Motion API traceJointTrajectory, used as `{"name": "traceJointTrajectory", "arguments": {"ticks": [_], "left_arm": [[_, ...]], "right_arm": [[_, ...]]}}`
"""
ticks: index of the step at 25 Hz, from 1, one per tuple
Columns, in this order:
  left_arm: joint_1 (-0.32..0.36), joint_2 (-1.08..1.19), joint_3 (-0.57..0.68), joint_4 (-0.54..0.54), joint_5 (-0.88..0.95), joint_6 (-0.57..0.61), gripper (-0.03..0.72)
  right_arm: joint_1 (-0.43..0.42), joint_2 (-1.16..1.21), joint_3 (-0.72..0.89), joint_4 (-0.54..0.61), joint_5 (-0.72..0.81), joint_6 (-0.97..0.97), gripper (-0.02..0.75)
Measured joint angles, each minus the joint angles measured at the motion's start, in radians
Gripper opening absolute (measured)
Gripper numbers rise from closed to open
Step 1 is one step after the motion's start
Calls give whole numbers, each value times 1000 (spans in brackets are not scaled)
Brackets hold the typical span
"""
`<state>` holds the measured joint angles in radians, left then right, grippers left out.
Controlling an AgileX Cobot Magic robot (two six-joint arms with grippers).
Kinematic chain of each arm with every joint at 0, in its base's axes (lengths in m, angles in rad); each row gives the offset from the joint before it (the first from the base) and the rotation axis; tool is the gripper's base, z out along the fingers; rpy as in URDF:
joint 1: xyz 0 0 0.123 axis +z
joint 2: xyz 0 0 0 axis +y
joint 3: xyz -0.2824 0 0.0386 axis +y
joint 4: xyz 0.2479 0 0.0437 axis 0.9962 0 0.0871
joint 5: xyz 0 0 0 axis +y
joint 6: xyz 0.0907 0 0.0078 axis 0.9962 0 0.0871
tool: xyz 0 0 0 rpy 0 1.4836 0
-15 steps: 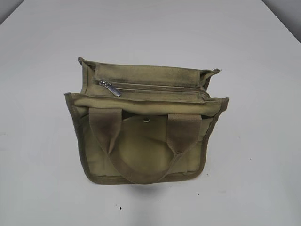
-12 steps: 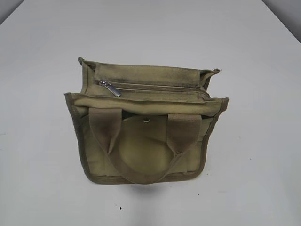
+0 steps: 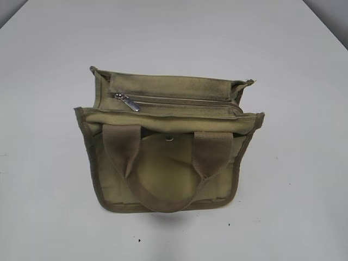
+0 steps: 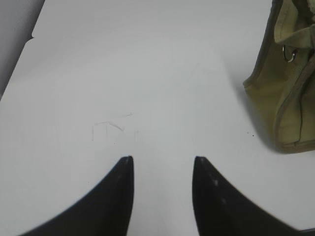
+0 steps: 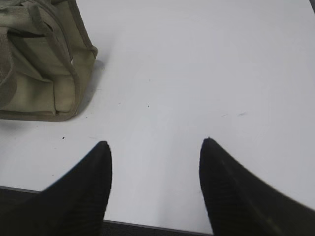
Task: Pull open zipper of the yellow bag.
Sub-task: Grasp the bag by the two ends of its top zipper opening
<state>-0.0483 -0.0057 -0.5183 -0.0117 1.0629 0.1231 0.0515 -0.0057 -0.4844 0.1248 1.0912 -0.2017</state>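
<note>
The yellow bag (image 3: 168,147), a small khaki canvas tote, stands in the middle of the white table with one webbing handle hanging down toward the camera. Its zipper (image 3: 179,102) runs straight along the top, and the silver pull tab (image 3: 129,101) lies at the left end. Neither arm shows in the exterior view. In the left wrist view my left gripper (image 4: 163,158) is open over bare table, with a corner of the yellow bag (image 4: 285,93) off to the right. My right gripper (image 5: 155,141) is open too, near the table's front edge, with the yellow bag (image 5: 44,64) at the upper left.
The white table (image 3: 49,206) spreads around the bag on all sides. Its front edge (image 5: 147,227) shows just under my right gripper. The table's left edge (image 4: 22,54) and a darker floor show in the left wrist view. Faint pencil marks (image 4: 110,128) lie ahead of the left gripper.
</note>
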Motion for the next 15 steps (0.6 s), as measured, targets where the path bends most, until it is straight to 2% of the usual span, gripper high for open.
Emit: {"name": "traceJointTrajectory", "arguments": {"ticks": [15], "left_arm": [[0, 0, 0, 0, 0, 0, 312]], "right_arm": [[0, 0, 0, 0, 0, 0, 445]]}}
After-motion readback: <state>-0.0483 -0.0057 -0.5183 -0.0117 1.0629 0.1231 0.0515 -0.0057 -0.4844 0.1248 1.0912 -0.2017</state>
